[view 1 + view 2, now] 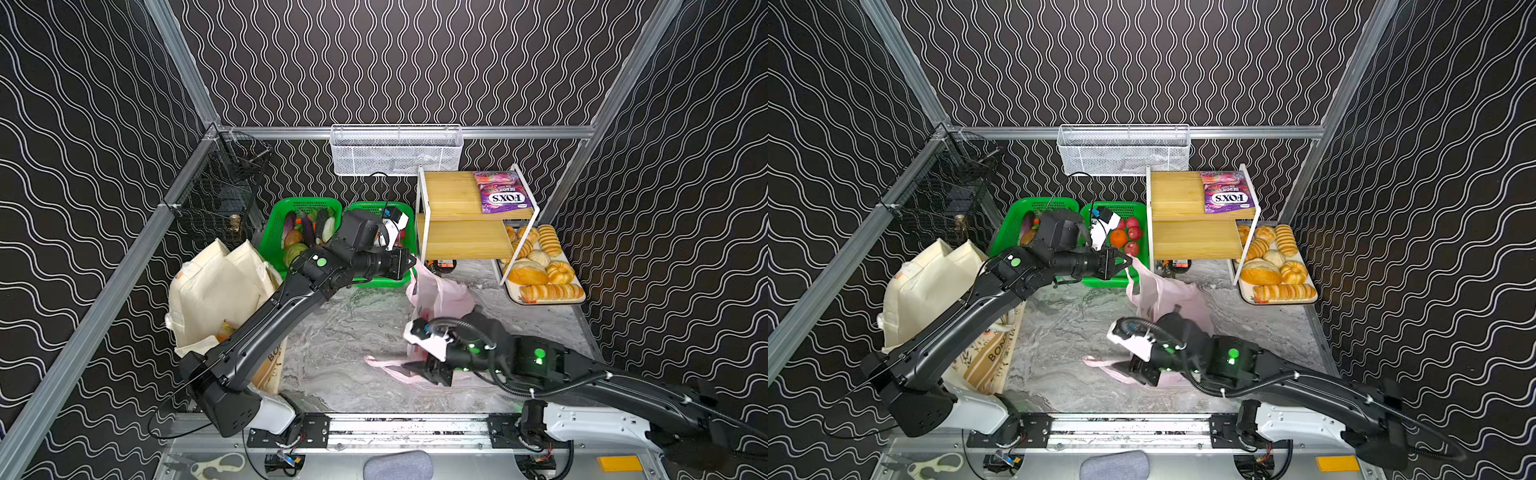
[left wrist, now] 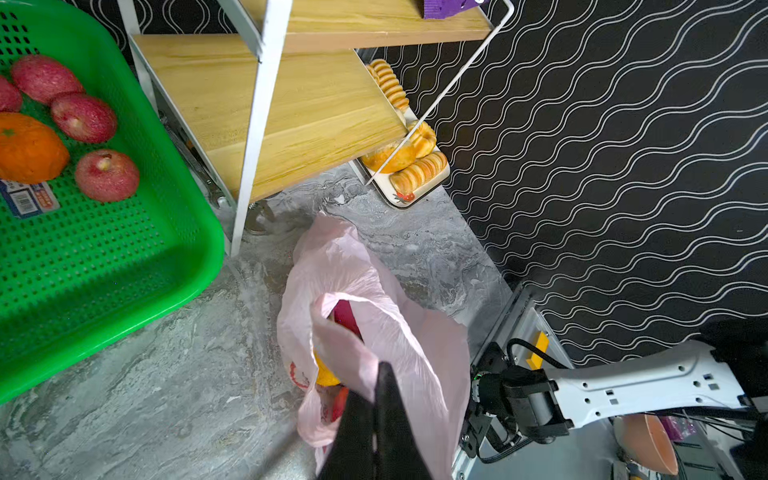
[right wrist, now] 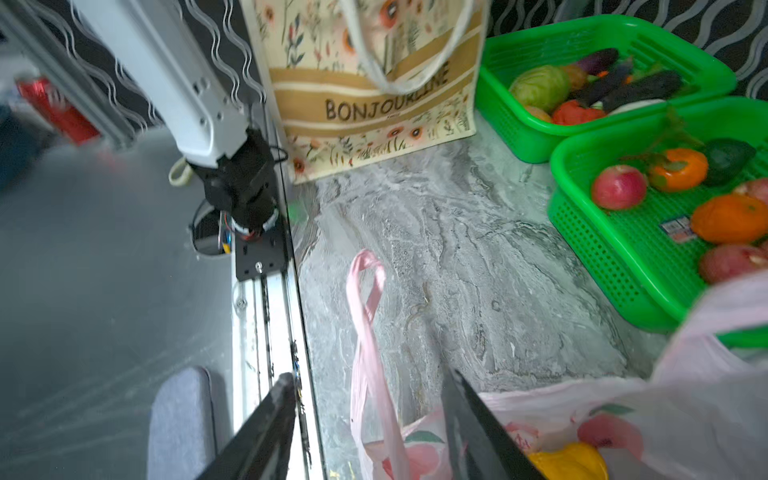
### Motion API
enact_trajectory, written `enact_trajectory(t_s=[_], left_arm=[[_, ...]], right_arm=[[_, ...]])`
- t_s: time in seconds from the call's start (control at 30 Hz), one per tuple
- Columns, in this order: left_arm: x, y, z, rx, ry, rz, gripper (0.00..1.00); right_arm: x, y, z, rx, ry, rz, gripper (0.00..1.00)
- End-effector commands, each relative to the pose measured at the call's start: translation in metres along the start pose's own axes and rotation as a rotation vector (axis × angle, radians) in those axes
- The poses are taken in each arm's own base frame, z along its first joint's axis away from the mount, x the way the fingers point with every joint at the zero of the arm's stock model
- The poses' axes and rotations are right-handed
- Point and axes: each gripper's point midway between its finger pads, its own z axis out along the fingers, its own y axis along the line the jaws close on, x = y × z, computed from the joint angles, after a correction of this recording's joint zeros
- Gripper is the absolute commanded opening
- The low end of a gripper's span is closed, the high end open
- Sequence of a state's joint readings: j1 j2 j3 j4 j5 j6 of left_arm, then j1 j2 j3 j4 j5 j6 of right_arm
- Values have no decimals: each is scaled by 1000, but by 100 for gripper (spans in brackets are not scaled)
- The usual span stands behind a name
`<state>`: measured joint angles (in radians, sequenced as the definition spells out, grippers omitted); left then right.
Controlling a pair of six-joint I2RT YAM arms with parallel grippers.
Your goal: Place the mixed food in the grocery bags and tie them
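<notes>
On pink bag — left fingers tight

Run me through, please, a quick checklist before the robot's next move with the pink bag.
1. Left end effector shut on pink bag, holding its far side up: ok.
2. Right end effector open: ok.
3. Loose loop handle lined up between its fingers: ok.
4. Low enough to pinch it: cannot tell.
5. Food inside bag: ok, yellow fruit shows.
6. All fruit bagged: not ok; red apples and orange sit in green basket.
</notes>
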<state>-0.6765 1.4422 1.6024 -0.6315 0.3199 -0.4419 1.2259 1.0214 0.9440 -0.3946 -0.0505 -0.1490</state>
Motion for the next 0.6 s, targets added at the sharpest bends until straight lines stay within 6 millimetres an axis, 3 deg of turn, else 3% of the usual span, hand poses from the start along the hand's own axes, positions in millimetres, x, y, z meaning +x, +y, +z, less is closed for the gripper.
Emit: enact_trajectory(t_s=[0.0, 0.17, 0.3, 0.4, 0.5, 0.57], left_arm=[[-3, -4, -2, 38, -2, -19, 0], [-3, -3, -2, 41, -1, -30, 0], [-2, -4, -5, 47, -2, -33, 0], [-2, -3, -7, 44, -2, -32, 0], [-4, -1, -14, 19, -18, -24, 0], [-6, 2, -24, -17, -45, -9, 0]], right_arm=[[3, 3, 13, 28, 46, -218, 59], [30, -16, 36, 144, 194, -242, 59], [52, -20, 48, 153, 297, -253, 56], [54, -14, 52, 131, 340, -228, 35], [38, -16, 49, 162, 275, -199, 0], [15, -17, 39, 192, 171, -181, 0]])
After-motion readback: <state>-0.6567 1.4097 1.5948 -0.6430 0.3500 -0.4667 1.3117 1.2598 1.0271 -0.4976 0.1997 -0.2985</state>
